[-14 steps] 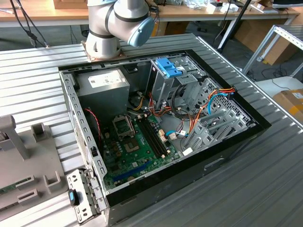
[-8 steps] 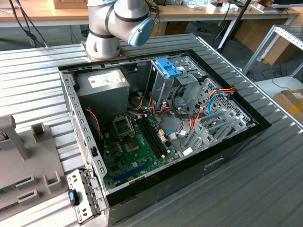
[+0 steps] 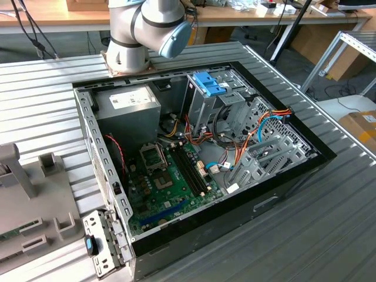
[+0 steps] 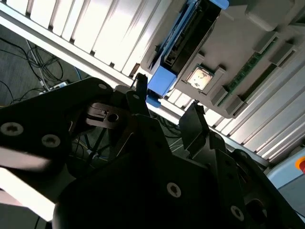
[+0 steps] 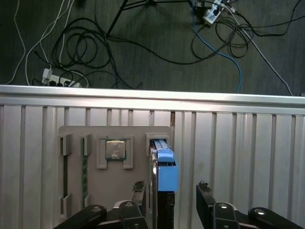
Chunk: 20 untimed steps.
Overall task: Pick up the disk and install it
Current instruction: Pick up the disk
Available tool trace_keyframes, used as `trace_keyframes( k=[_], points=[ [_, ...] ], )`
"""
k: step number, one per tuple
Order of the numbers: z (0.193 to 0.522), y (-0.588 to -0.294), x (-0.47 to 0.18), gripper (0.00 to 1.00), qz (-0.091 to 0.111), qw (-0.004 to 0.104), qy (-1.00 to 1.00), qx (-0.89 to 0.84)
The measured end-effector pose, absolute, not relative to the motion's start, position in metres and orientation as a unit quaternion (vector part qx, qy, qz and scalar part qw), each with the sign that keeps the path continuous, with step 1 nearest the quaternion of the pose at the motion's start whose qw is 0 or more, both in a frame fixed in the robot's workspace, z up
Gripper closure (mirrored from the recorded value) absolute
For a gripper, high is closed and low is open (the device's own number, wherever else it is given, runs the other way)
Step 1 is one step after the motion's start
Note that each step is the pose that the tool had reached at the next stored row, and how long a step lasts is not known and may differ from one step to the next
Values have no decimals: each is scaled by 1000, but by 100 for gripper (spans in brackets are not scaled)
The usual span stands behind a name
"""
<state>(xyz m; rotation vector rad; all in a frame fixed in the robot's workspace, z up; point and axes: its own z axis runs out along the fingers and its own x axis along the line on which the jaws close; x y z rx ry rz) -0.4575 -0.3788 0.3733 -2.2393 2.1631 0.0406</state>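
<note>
The disk [image 5: 164, 174] stands on edge in a slot of a grey holder [image 5: 76, 191] on the ribbed metal table; its bright blue carrier frame faces the camera. In the second wrist view the disk [image 4: 183, 40] shows its dark body inside the blue frame. My gripper [image 5: 170, 191] is open and hovers over the disk. Its two black fingertips [image 5: 138, 188] straddle the blue end without touching it, and the disk sits closer to one finger. In the second wrist view the gripper [image 4: 167, 98] is just short of the frame's blue end.
The open computer case [image 3: 294, 176] lies in the middle of the table, with a tall metal cage topped by a blue clip [image 3: 208, 82] and orange and blue cables. The holder [image 3: 41, 200] also carries a processor chip [image 5: 115, 149] and a green memory stick [image 5: 84, 167]. Cables lie on the floor past the table's edge [image 5: 143, 93].
</note>
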Motion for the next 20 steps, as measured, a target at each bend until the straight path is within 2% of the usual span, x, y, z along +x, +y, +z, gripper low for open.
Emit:
trace_keyframes(
  k=[5,20],
  points=[
    [363,-379,-457,46,13,14,695,-719],
    [359,-379,-458,46,13,14,695,-719]
  ],
)
